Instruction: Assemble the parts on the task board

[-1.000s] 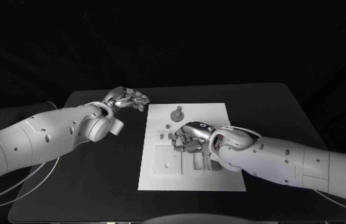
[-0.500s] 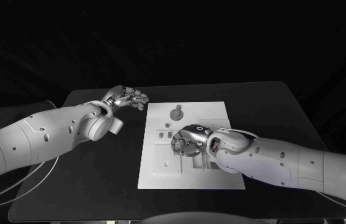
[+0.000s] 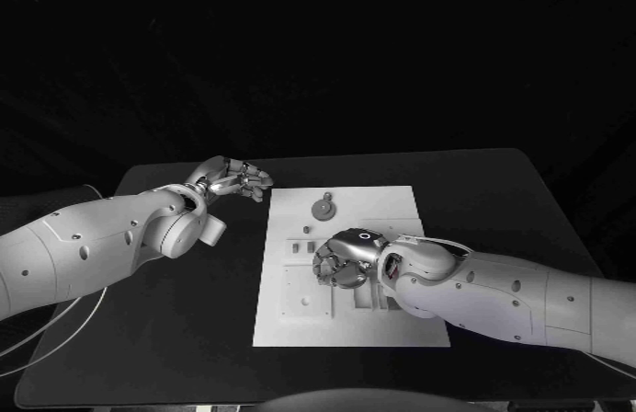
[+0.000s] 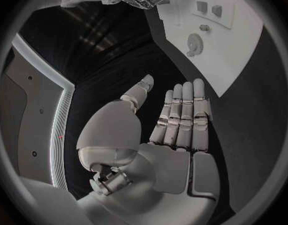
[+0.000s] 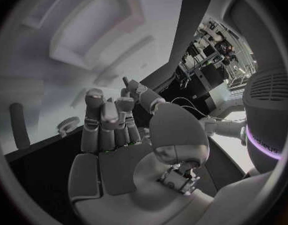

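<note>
No text, label, number or sign can be read anywhere; faint lettering on the grey housing (image 5: pixel 268 135) in the right wrist view is too blurred to make out.

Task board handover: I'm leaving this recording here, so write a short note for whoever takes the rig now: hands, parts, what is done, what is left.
Left robot hand: off the task board, over the black table by the board's far left corner, fingers apart, holding nothing.
Right robot hand: low over the middle of the board, fingers curled; whether it holds a part cannot be told.
Parts: a round part lies near the board's far end; others near the right hand are too small to make out.
Done: cannot be judged from these views.
Left: assembly looks unfinished.
</note>
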You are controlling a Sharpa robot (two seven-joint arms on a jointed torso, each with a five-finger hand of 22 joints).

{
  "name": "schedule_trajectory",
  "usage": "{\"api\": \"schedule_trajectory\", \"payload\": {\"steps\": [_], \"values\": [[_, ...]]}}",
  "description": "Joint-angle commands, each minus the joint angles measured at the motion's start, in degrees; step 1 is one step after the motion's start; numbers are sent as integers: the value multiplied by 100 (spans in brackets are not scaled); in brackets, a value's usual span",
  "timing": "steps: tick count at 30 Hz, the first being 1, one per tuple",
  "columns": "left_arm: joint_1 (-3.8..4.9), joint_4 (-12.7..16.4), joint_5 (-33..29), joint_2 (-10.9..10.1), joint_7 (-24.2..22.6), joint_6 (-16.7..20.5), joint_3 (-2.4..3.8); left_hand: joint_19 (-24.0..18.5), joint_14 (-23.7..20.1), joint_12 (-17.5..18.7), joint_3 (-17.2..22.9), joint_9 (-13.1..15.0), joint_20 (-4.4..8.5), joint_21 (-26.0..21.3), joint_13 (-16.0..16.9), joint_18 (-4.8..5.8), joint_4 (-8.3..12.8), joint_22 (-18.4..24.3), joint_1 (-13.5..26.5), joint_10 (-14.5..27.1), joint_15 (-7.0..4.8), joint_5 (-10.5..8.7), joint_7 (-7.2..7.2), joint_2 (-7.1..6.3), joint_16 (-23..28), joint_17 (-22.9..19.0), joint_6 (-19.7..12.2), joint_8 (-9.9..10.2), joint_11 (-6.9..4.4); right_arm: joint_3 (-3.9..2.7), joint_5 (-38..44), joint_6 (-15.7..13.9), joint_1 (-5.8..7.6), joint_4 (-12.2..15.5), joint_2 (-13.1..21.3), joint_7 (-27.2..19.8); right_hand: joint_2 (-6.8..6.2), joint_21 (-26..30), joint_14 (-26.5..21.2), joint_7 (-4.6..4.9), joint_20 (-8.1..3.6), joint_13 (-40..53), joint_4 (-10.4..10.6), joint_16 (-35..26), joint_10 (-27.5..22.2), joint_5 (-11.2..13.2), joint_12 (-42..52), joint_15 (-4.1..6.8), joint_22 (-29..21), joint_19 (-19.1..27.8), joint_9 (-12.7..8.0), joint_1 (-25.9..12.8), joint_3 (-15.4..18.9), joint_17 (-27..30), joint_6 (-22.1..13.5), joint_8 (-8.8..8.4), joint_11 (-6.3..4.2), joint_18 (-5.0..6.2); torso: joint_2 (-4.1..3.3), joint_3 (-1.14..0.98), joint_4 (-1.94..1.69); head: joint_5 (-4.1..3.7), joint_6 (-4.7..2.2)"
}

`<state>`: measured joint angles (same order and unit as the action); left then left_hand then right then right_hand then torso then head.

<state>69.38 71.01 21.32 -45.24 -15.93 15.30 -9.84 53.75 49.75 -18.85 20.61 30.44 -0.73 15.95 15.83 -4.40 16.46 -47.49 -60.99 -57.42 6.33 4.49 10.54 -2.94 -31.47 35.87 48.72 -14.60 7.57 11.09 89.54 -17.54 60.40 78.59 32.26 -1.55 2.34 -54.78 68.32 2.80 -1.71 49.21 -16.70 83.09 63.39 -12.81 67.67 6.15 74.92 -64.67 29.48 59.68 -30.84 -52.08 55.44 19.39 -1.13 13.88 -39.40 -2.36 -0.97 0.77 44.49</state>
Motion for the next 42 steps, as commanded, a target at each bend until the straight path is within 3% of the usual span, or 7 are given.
{"api": "schedule_trajectory", "payload": {"steps": [1, 42], "values": [[6, 14, 13, 9, -49, -17, 5, 37, 35, 31, -41, -9, -7, -20, -8, -99, -5, 7, -35, -17, 18, -24, -7, 7, 39, 9, 0, 32, 9, 4, 97, 84, -9, -26, -12, 7, 20, -36, 7, 246, -37, 5, -3, 1, 50, -23, -20, 36, 94, -5, 8, 18, -38, -9, 294, 33, 3, 112, 0, 2, -2, -13, -8], [6, 8, 17, -7, -39, -20, 5, 41, 40, 35, -42, -12, -6, -25, -9, -100, -1, 7, -42, -24, 16, -23, -7, 10, 50, 24, -2, 35, 7, 15, 123, 161, -57, -141, -71, 34, 24, -40, 10, 246, -40, 11, -3, -1, 54, -24, -27, 39, 93, -8, 7, 14, -46, -10, 295, 27, 3, 112, 0, -1, -3, 3, 10]]}}
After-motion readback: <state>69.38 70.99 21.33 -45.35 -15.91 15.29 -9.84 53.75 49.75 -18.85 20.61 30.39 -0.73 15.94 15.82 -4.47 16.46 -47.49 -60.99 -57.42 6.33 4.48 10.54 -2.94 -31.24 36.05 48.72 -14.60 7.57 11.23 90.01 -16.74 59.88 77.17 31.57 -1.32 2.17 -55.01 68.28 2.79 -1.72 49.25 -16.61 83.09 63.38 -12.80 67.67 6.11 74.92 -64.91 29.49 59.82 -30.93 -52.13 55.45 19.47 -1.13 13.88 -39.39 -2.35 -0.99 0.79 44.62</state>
